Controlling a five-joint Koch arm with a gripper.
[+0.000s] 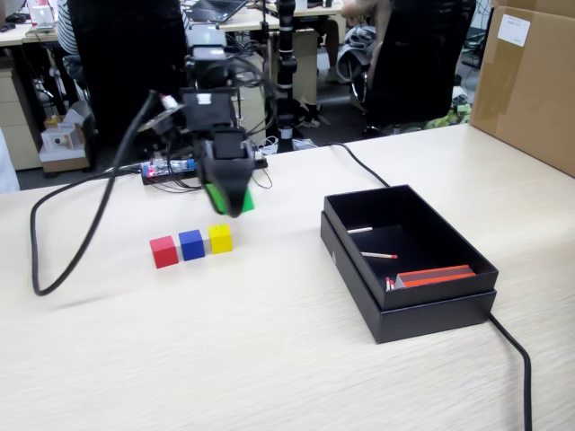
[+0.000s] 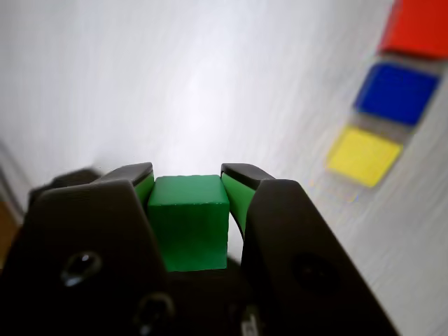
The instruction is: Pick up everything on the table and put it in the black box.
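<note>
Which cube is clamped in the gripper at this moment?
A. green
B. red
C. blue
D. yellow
A: in the wrist view the green cube sits clamped between the two jaws of the gripper, while the red cube, blue cube and yellow cube stand in a row on the table.

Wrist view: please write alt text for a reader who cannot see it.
The gripper holds a green cube between its two jaws, above a pale table. At the right edge, a yellow cube, a blue cube and a red cube lie in a row, blurred.
</note>
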